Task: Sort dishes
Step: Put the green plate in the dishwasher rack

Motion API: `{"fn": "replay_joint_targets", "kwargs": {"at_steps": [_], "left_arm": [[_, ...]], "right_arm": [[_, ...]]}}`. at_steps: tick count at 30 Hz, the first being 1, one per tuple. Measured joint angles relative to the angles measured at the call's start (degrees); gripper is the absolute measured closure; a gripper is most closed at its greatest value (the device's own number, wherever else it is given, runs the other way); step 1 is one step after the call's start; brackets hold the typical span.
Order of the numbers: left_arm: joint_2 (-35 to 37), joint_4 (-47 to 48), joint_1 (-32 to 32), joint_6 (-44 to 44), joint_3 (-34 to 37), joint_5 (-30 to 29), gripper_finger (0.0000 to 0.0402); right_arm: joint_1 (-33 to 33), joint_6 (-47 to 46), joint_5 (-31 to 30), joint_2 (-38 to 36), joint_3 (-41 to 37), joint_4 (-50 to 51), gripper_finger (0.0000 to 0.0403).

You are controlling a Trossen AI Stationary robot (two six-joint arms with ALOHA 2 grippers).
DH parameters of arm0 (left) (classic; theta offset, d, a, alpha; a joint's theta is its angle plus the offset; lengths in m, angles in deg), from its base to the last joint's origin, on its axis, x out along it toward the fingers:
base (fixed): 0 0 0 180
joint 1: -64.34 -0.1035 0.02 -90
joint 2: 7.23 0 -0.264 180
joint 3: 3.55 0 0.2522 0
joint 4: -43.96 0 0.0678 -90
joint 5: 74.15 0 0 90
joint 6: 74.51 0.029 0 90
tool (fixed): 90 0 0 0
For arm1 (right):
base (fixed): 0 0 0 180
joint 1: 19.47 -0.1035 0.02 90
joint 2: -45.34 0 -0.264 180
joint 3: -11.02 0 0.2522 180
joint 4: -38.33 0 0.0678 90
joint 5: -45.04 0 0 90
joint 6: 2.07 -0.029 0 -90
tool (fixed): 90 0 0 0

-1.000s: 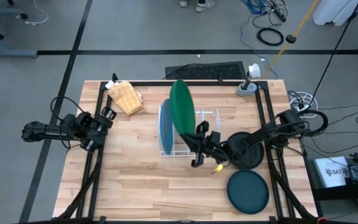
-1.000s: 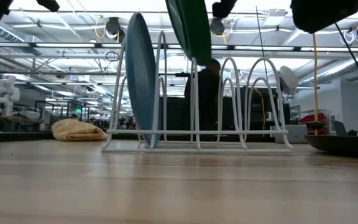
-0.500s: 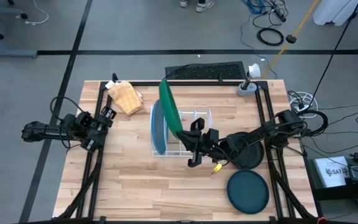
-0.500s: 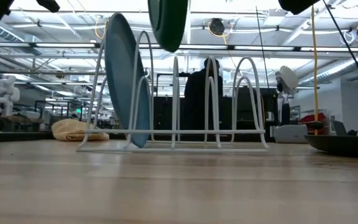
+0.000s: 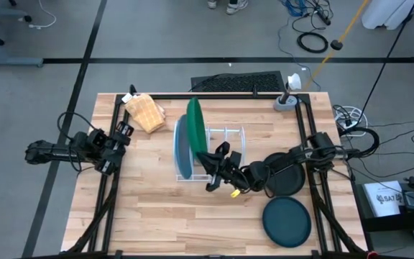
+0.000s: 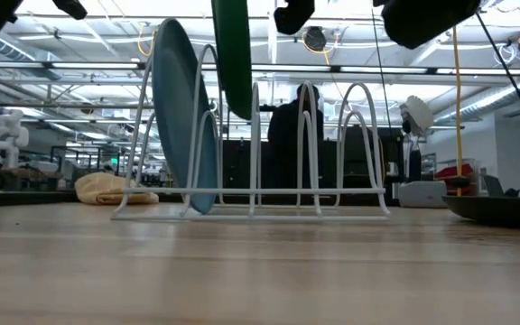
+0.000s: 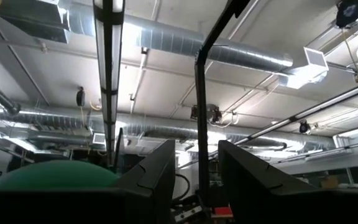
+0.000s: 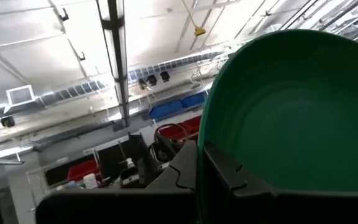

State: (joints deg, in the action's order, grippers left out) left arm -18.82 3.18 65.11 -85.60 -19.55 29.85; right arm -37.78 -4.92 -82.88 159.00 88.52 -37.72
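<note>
Right gripper [image 5: 208, 161]: I read it clamped on the lower rim of the green plate, over the near side of the rack. In the right wrist view its fingers [image 8: 225, 171] overlap that rim.

Green plate [image 5: 196, 126]: held on edge and close to upright above the white wire rack [image 5: 225, 153]. In the low view it hangs in the space just right of the light blue plate, with its lower edge among the wire loops. I cannot tell whether it touches the rack base.

Light blue plate [image 5: 182, 148]: standing on edge in the rack's leftmost slot, leaning slightly left in the low view, its foot on the rack base.

Black plate [image 5: 287, 173]: flat on the table right of the rack, largely covered by the right arm.

Dark teal plate [image 5: 287, 221]: flat near the table's front right corner, just in front of the black plate, apart from the rack.

Left gripper [image 5: 123, 140]: parked at the table's left edge, well away from the rack. From the left wrist view I see its fingers [image 7: 160, 171] parted by a narrow gap with nothing between them.

Tan folded cloth [image 5: 145, 112]: near the far left corner of the table, left of the rack and not touching it.

Room: a dark seated person [image 6: 289, 135] shows behind the rack in the low view.
</note>
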Motion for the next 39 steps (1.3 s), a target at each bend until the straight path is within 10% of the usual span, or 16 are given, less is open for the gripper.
{"fn": "replay_joint_targets", "kwargs": {"at_steps": [17, 39], "left_arm": [[0.0, -0.2, 0.0, 0.0, 0.0, -0.4, 0.0269], [0.0, -0.2, 0.0, -0.2, 0.0, -0.4, 0.0269]], "right_arm": [[-0.1, 0.4, -7.6, 7.0, 1.2, 1.9, 0.0394], [-0.5, 6.9, -12.6, 7.2, 1.2, 4.7, 0.0246]]}}
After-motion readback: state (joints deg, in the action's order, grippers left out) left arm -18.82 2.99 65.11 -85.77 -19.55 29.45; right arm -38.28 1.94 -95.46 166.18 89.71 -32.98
